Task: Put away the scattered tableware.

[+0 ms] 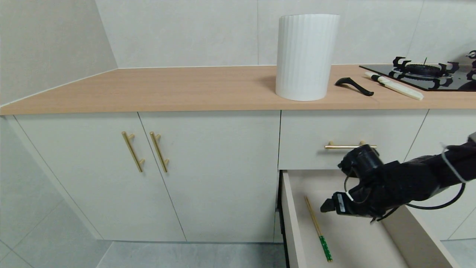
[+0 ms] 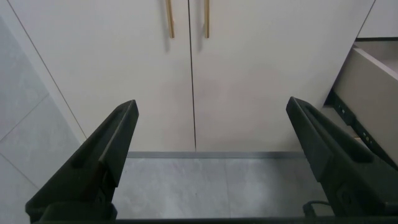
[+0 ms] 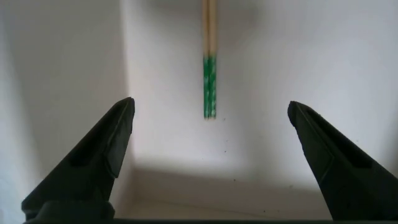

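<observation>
Black right gripper [image 1: 329, 206] (jaws apart) hovers over drawer [image 1: 292, 223], near chopsticks [image 1: 318, 229].

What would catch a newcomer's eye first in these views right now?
The tall white ribbed container stands out on the wooden counter, with a black utensil and a white knife lying beside it towards the hob. Below, the open drawer holds green-tipped chopsticks, and the right gripper hovers open just above them.

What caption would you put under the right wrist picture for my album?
The robot's open right hand hovers over green-tipped chopsticks lying in the pale drawer.
</observation>
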Robot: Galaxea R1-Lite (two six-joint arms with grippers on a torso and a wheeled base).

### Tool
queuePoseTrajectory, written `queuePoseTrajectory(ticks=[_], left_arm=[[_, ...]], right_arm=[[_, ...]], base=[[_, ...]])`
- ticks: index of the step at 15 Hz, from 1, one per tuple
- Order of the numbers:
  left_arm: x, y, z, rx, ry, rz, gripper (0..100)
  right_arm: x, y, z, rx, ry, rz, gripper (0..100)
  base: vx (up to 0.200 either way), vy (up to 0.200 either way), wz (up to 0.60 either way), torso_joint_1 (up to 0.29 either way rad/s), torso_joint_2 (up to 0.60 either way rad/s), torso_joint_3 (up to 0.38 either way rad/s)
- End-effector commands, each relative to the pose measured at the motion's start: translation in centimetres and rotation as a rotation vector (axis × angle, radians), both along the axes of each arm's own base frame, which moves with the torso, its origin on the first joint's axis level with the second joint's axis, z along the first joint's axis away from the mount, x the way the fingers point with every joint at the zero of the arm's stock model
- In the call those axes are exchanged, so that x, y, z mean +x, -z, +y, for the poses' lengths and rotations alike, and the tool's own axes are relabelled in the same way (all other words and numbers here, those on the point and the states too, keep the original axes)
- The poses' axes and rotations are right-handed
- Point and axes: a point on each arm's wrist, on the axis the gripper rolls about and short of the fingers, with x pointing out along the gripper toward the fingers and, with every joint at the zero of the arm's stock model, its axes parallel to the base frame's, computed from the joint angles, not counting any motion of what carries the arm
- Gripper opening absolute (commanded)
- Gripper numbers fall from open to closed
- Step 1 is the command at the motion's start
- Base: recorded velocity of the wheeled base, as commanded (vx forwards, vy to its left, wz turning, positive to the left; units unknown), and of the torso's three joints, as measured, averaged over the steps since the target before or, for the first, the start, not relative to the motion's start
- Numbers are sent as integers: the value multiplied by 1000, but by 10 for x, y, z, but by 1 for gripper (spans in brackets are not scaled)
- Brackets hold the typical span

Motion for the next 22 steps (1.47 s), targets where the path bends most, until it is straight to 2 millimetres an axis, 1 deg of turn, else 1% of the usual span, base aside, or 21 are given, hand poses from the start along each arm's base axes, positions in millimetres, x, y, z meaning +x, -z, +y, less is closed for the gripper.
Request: queuePoseTrajectory(ticks=[1, 2, 3, 5, 7, 9, 12, 22], left_arm=[[0, 0, 0, 0, -1, 1, 100], [0, 0, 0, 0, -1, 1, 100], [0, 0, 0, 0, -1, 1, 100], [0, 0, 0, 0, -1, 1, 100], [0, 0, 0, 0, -1, 1, 100], [0, 0, 0, 0, -1, 1, 100], [0, 0, 0, 0, 1, 1, 100], [0, 0, 0, 0, 1, 1, 100]], right_arm=[[-18, -63, -26, 61, 58, -192, 100], [-27, -84, -37, 77, 78, -261, 100], [-36, -99, -43, 85, 82, -314, 100], [-54, -119, -49, 67, 44, -395, 100], [-70, -131, -53, 73, 34, -444, 100], [-77, -135, -54, 62, 12, -464, 100], [-77, -133, -53, 61, 8, -463, 100], [-75, -129, -52, 59, 3, -468, 100]], base=[[0, 0, 0, 0, 0, 0], [0, 0, 0, 0, 0, 0], [0, 0, 0, 0, 0, 0], [0, 0, 0, 0, 0, 0], [0, 0, 0, 0, 0, 0], [0, 0, 0, 11, -92, -67], [0, 0, 0, 76, -224, -271], [0, 0, 0, 157, -494, -303]])
